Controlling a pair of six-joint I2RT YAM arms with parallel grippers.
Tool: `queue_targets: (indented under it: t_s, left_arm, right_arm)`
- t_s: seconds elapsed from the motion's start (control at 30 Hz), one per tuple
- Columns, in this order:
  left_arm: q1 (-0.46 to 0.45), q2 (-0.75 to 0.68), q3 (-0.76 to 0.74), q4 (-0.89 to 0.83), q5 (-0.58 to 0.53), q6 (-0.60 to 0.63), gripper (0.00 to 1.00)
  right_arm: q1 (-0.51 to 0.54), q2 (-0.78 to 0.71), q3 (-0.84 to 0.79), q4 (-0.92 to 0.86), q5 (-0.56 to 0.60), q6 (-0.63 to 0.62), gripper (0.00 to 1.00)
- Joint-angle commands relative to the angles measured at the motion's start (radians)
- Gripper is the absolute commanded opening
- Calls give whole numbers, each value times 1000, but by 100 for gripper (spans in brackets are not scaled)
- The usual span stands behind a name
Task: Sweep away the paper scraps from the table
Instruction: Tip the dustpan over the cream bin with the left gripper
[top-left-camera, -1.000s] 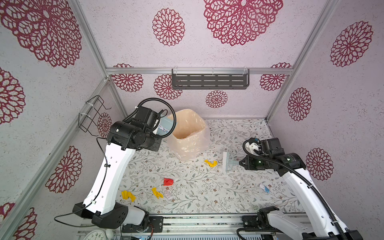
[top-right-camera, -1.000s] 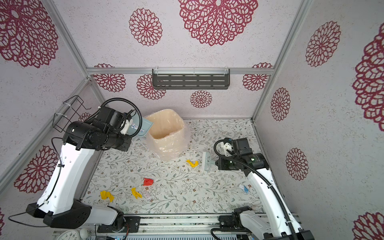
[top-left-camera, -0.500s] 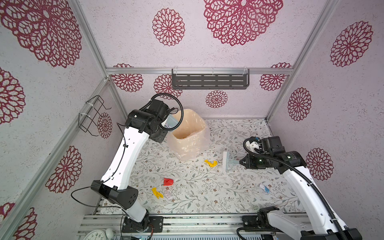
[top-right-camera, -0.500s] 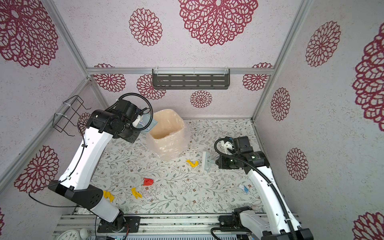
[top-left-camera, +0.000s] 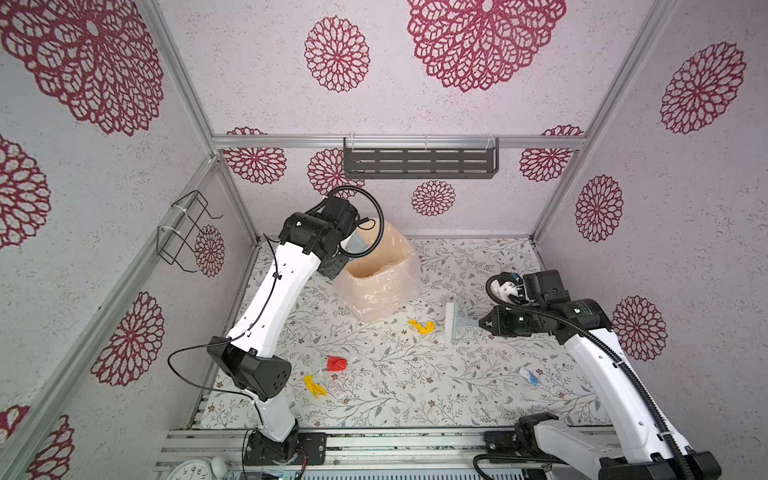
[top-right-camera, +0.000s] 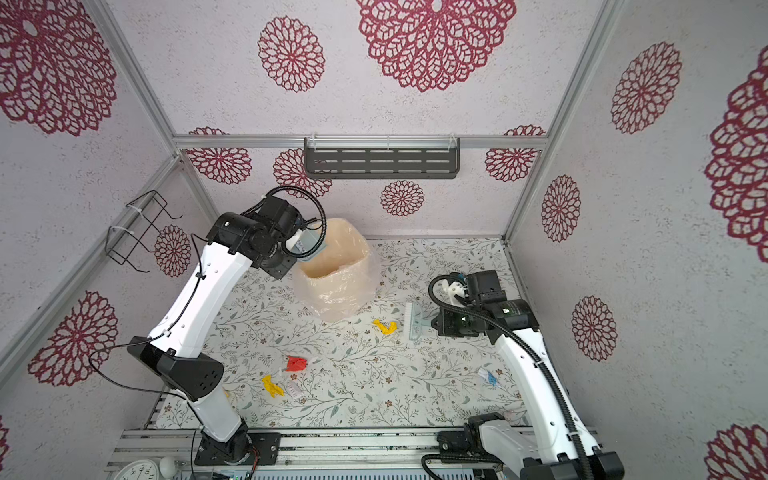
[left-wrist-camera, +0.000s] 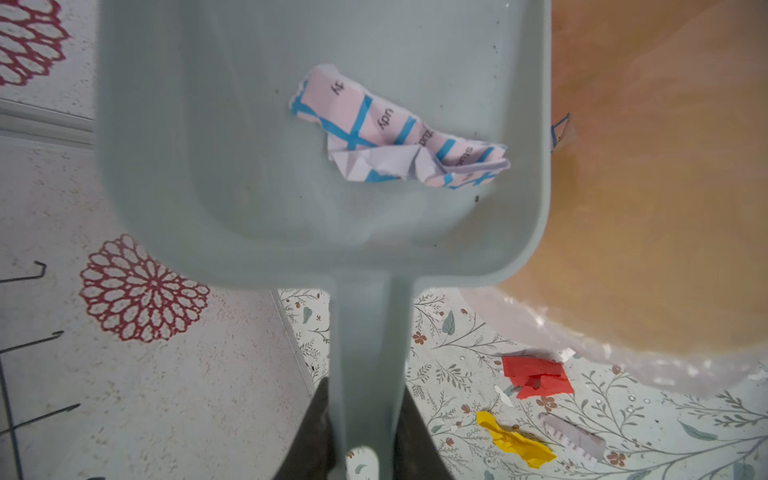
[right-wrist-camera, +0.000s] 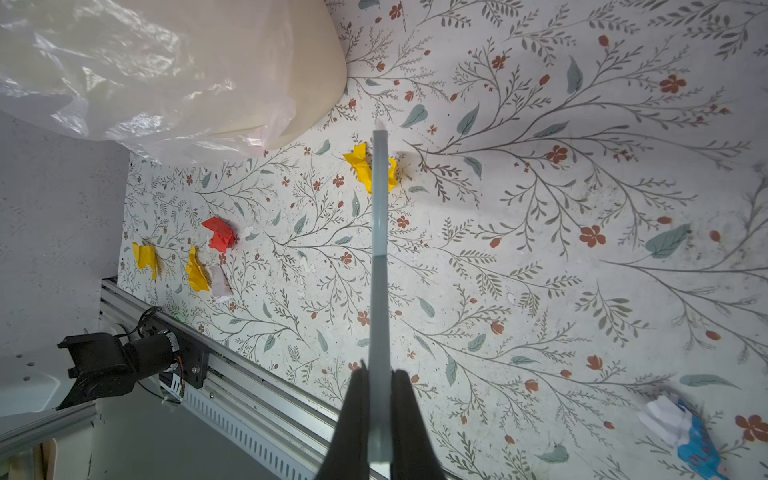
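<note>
paper scraps: one pink-and-blue piece (left-wrist-camera: 399, 137) lies in the dustpan (left-wrist-camera: 232, 174); yellow (top-left-camera: 422, 326), red (top-left-camera: 336, 363), yellow (top-left-camera: 314, 385) and white-blue (top-left-camera: 528, 376) bits lie on the tabletop (top-left-camera: 415, 399), lower centre to lower right of frame
left end effector (left-wrist-camera: 365, 432): clamped on the dustpan handle, pan held at the rim of the lined bin (top-left-camera: 380, 274), upper centre
right end effector (right-wrist-camera: 380, 415): closed on the brush (top-left-camera: 456, 322), right of centre, just beside the upper yellow scrap
step: emptying the pan into the bin, I judge
next: tip the pan further over the opening so the piece slides off, then bring it back down near the brush
</note>
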Motion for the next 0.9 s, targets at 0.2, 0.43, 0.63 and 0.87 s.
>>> queue_targets:
  t_s: [0.2,0.43,0.63,0.87]
  left_arm:
    - [-59,-5,-35,83,-202,96,0]
    - [-122,-34,-99,160,-334,198,0]
    - [-154,-68,-169,240,-454,299,0]
    - [-184,-119,-289,361,-568,423,0]
  right_arm:
    - [-14,1,51,-28,-21,-31,0]
    - [-17,5,66,-42,-20,-40,0]
    - [-17,1,51,-30,-38,-34,0]
    - [-17,-2,60,-38,-38,-32,0]
